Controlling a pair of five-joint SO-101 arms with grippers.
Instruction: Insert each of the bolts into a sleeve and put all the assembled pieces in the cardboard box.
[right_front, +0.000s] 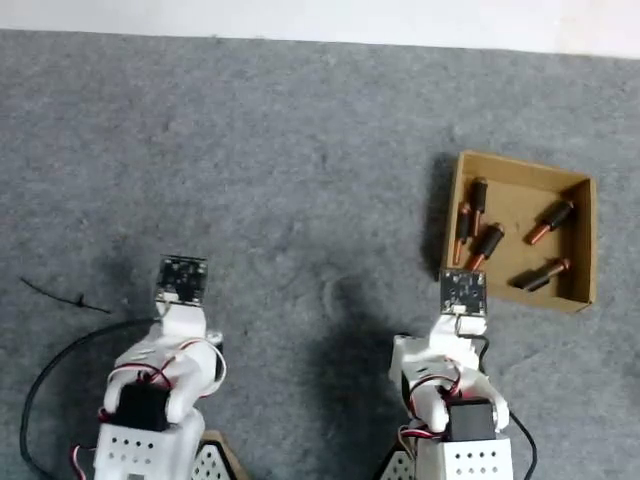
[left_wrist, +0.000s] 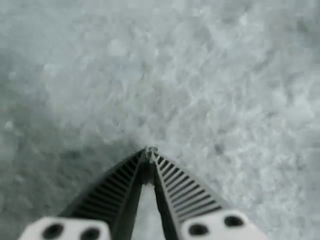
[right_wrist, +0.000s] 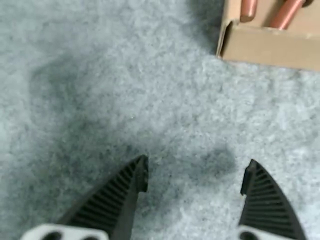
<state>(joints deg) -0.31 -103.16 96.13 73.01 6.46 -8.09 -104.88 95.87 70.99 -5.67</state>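
High view: five assembled pieces (right_front: 486, 245) in the cardboard box (right_front: 586, 240), both arms low in the frame

The cardboard box sits at the right of the frame, a little above the middle, on the grey felt-like table cover (right_front: 300, 150). Each piece inside it is a copper-coloured bolt (right_front: 538, 236) seated in a black sleeve (right_front: 560, 213). Three lie close together along the box's left side. The other two lie toward its right side, one above the other and well apart from the three.

The left arm (right_front: 160, 380) stands at the lower left of the frame and the right arm (right_front: 450, 400) at the lower middle-right. The right arm's wrist board (right_front: 463, 290) is at the box's lower left corner (it overlaps the box edge from this angle). A black cable (right_front: 50, 370) curves from the left arm toward the lower left corner. A thin dark line (right_front: 60, 293) lies on the cover near the left edge.

From the left wrist view, the left gripper (left_wrist: 149, 150) has its ribbed fingers pressed together, tips meeting, with nothing held, over bare cover. From the right wrist view, the right gripper (right_wrist: 195, 167) is spread wide and holds nothing, and grey cover shows between its fingers. Beyond its fingertips is a corner of the box, with two copper ends showing over the wall.
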